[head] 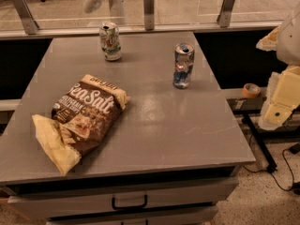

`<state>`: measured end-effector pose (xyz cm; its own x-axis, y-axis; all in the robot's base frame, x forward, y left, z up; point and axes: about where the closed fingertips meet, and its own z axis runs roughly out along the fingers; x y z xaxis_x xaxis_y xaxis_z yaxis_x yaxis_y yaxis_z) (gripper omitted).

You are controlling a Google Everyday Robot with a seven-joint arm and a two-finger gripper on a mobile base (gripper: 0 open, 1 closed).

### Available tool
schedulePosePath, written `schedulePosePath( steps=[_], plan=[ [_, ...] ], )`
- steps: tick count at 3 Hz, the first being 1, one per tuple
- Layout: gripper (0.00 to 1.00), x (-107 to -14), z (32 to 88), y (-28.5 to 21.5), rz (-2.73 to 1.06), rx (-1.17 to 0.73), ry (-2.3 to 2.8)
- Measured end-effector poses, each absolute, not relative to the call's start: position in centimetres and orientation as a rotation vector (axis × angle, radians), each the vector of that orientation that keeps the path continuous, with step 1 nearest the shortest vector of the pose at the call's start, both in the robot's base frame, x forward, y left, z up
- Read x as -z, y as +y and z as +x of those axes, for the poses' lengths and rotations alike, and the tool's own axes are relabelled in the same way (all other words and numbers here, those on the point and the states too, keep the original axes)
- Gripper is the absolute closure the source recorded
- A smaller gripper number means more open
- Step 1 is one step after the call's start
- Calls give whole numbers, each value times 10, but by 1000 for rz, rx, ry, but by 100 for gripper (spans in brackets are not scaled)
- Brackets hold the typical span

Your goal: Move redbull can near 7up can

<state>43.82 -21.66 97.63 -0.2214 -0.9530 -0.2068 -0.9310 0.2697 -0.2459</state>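
**Desk:** What fills the frame?

**Photographer:** A grey table (154,135), seen from above and in front. Its top runs back to a low glass barrier (187,6) with metal posts. Under the front edge sits a drawer (187,193) with a dark handle.

**Desk:** And on top?

**Photographer:** The biggest item is a brown snack bag (86,114). It lies flat on the left front part of the table, its torn pale-yellow end pointing toward the front left corner.

**Desk:** Where is the robot?

**Photographer:** The gripper (281,100) hangs at the far right edge of the frame, off the table's right side and well apart from everything on the top. It shows as cream-coloured blocks, partly cut off by the frame. Whether it is spread or pressed together, I cannot tell.

**Desk:** The cans?

**Photographer:** Two, both upright. The 7up can (110,41), white with green markings, stands near the back edge, left of centre, behind the bag. The redbull can (183,65), slim, blue and silver, stands right of centre and a little further forward. The two are well apart, with bare tabletop between them. The redbull can is the one closer to the gripper.

**Desk:** Anything smaller?

**Photographer:** A roll of tan tape (251,90) rests on a ledge beyond the table's right side, just left of the gripper. Black cables (281,172) trail over the speckled floor at lower right.
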Motion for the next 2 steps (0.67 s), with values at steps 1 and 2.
schedulePosePath(
  steps=[1,2],
  plan=[
    [0,-976,438,-217,-1724,99,2231],
    [0,-979,459,-203,-1700,33,2148]
  ],
)
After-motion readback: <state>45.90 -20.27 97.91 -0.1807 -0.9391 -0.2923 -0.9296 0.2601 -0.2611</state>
